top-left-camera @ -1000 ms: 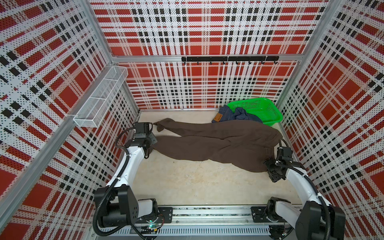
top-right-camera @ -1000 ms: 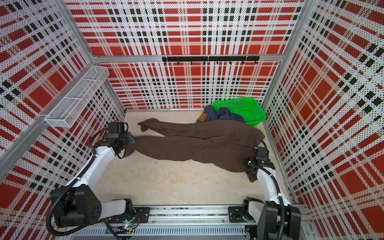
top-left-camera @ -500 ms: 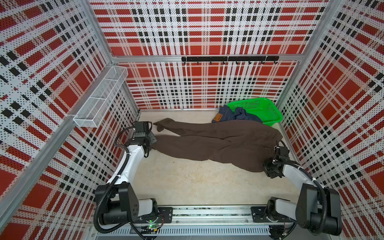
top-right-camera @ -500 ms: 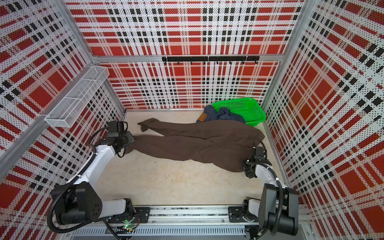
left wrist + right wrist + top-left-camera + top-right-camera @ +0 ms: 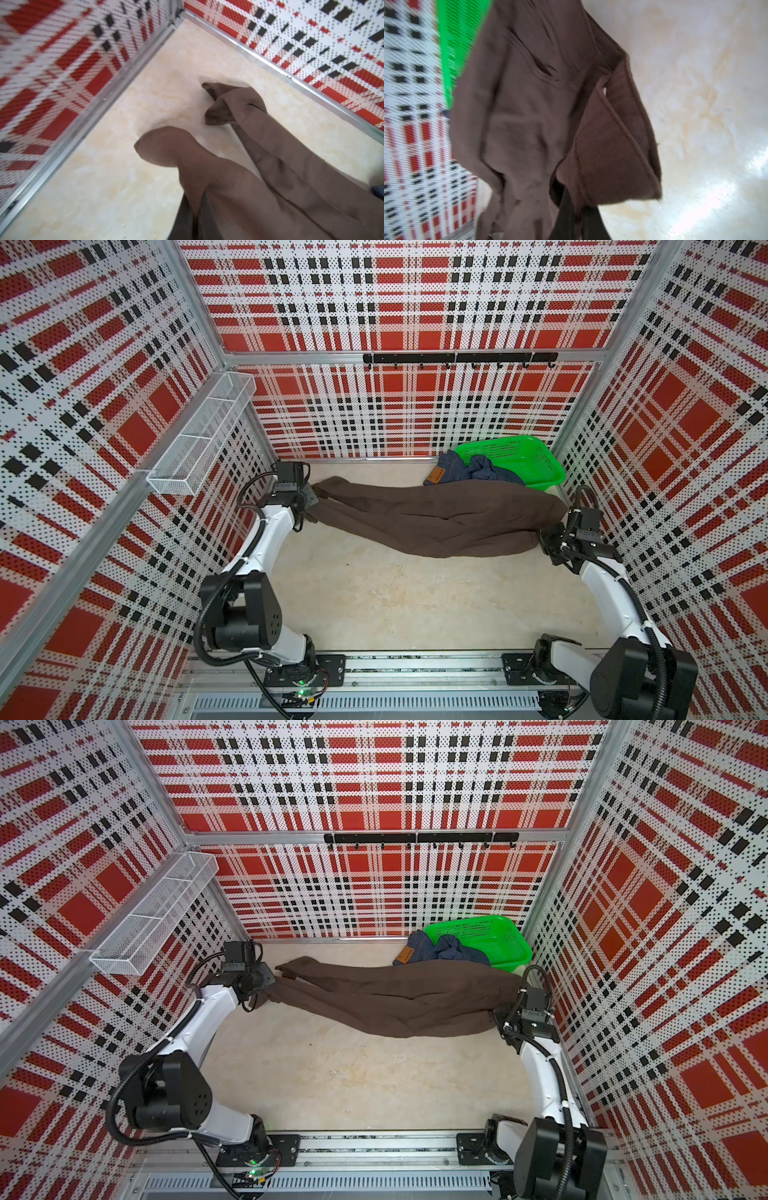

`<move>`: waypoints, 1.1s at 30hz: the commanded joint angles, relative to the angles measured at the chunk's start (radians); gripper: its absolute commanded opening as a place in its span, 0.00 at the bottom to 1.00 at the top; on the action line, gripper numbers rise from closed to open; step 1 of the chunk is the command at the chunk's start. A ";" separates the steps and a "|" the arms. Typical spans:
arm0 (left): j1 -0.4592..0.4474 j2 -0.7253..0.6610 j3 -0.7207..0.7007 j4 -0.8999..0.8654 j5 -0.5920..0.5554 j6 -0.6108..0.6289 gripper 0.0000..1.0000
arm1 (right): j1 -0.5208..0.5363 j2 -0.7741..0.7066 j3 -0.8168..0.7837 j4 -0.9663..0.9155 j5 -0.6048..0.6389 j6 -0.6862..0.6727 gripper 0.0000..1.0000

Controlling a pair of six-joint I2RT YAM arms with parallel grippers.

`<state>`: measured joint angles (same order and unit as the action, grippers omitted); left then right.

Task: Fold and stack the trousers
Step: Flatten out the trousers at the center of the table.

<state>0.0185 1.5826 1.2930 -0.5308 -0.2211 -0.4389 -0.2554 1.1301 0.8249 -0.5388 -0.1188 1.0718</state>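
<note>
Across the pale surface (image 5: 395, 601) the brown trousers (image 5: 436, 518) stretched from side to side, sagging in the middle. The left pincer (image 5: 309, 501) was clenched on one leg end, and the right pincer (image 5: 545, 540) was clamped on the waistband. Farther back, the denim trousers (image 5: 469, 470) spilled out of the green basket (image 5: 525, 454) in the far right corner, touching the brown pair.

Both top views sit high on the near side, looking steeply down over the whole surface (image 5: 374, 605) to the back wall (image 5: 395, 414), sharing nearly everything. The left wrist view looks closely along the legs of the brown trousers (image 5: 259, 187) into a corner (image 5: 176, 20). The right wrist view, blurred, sits against their waistband (image 5: 612, 145) beside the basket (image 5: 454, 41).
</note>
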 commanded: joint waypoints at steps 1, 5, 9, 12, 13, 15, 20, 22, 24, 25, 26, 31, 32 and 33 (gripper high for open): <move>-0.052 0.132 0.093 -0.018 -0.030 0.008 0.15 | -0.055 0.056 0.032 -0.005 0.002 -0.020 0.00; -0.075 0.243 0.201 -0.064 -0.020 0.002 0.56 | -0.082 0.143 0.080 0.009 -0.015 -0.043 0.00; -0.090 0.191 0.205 -0.060 -0.025 -0.006 0.68 | -0.105 0.178 0.101 0.015 -0.028 -0.058 0.00; -0.076 0.126 0.170 -0.069 -0.023 -0.003 0.78 | -0.118 0.171 0.107 0.016 -0.011 -0.072 0.00; -0.068 0.097 0.146 -0.069 -0.021 -0.001 0.81 | -0.124 0.169 0.108 0.015 -0.010 -0.078 0.00; -0.045 0.043 0.082 -0.060 -0.008 0.000 0.82 | -0.135 0.166 0.112 0.013 -0.011 -0.088 0.00; 0.068 -0.097 -0.156 0.030 0.076 -0.029 0.78 | -0.147 0.165 0.132 0.000 -0.024 -0.106 0.00; 0.127 -0.135 -0.253 0.077 0.130 -0.052 0.78 | -0.147 0.161 0.134 0.001 -0.031 -0.108 0.00; 0.167 -0.147 -0.322 0.105 0.147 -0.070 0.80 | -0.147 0.158 0.133 0.002 -0.040 -0.105 0.00; 0.172 -0.143 -0.338 0.106 0.144 -0.075 0.81 | -0.147 0.156 0.132 0.002 -0.043 -0.103 0.00; 0.172 -0.132 -0.349 0.107 0.138 -0.081 0.81 | -0.147 0.153 0.130 0.004 -0.048 -0.104 0.00; 0.150 -0.050 -0.377 0.118 0.148 -0.113 0.78 | -0.147 0.142 0.123 0.002 -0.055 -0.109 0.00; 0.143 -0.038 -0.384 0.121 0.150 -0.122 0.76 | -0.147 0.140 0.121 0.001 -0.053 -0.110 0.00; 0.134 -0.030 -0.394 0.130 0.150 -0.128 0.73 | -0.147 0.139 0.116 0.000 -0.053 -0.112 0.00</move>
<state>0.1719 1.5295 0.9150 -0.4435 -0.0963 -0.5365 -0.3893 1.3052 0.9363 -0.5419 -0.1802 0.9665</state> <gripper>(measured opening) 0.741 0.067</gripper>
